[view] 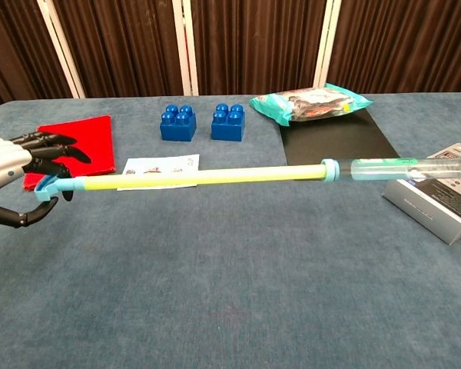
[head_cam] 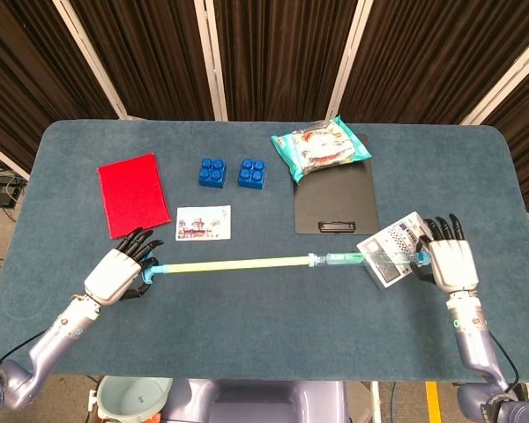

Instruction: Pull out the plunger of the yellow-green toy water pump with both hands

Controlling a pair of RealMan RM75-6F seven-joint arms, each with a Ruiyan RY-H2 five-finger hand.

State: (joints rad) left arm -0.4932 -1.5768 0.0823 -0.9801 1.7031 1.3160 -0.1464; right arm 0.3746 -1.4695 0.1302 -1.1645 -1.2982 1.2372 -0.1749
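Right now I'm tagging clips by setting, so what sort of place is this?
Probably a robot teleoperation lab or demo booth: a blue-carpeted table with dark curtain panels behind, laid with unrelated props such as two blue toy bricks.
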